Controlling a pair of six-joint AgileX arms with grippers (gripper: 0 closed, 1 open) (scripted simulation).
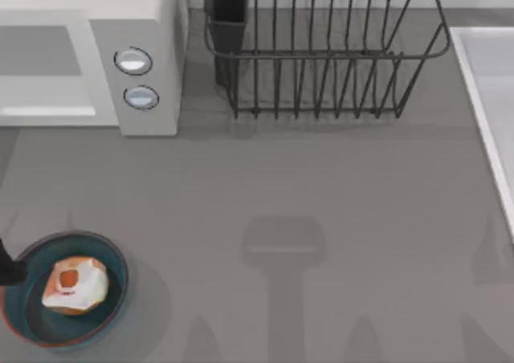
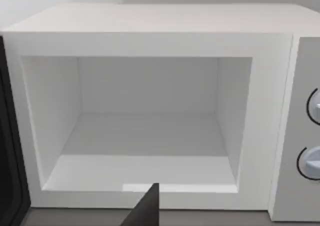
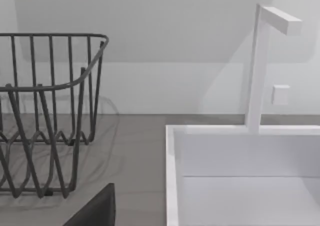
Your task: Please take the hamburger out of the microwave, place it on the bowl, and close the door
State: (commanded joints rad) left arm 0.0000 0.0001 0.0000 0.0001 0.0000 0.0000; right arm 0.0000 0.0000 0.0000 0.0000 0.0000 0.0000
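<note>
The hamburger (image 1: 75, 285) sits in the bowl (image 1: 32, 321) near the table's front-left corner. The microwave (image 1: 148, 26), at the back-left corner, stands open and empty, so we judge that closing the door (image 2: 9, 176) remains (it shows as a dark edge beside the cavity). Our left tool (image 2: 145, 211) faces the cavity; we cannot tell its opening. A dish rack (image 1: 321, 58) and sink (image 3: 240, 176) stand well clear.
</note>
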